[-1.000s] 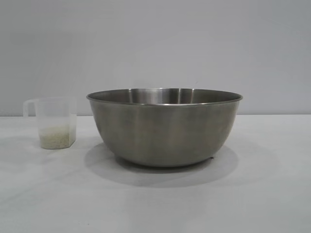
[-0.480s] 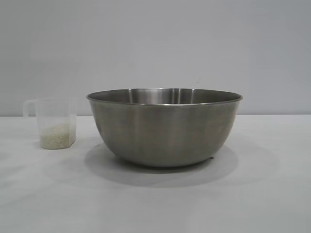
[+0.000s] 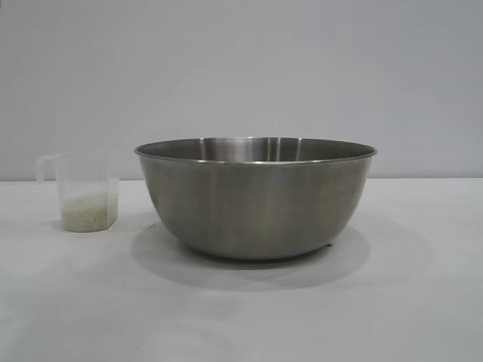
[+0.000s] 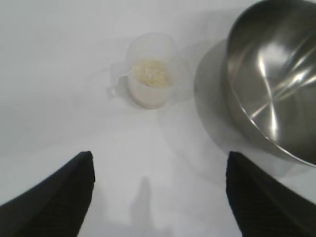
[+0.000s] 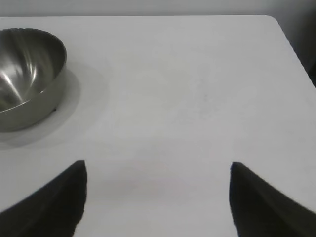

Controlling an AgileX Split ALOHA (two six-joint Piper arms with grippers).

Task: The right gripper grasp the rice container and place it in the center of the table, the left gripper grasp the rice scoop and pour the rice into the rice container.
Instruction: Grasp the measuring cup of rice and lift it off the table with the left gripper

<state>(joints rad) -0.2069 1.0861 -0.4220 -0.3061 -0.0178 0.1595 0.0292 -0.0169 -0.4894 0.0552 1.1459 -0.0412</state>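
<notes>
The bowl (image 3: pixel 255 197) is already sitting mid-table (image 3: pixel 241 317), so that half looks done. The scoop (image 3: pixel 81 191) is standing upright beside it toward the table's left edge, rice (image 3: pixel 89 212) unpoured. The left gripper (image 4: pixel 158 197) is hanging short of the scoop, fingers apart and empty. The right gripper (image 5: pixel 158 197) is idling over bare table, fingers apart too.

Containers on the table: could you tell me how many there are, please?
2: the rice container stands mid-table, and the rice scoop, holding rice, stands apart at its left in the exterior view.
</notes>
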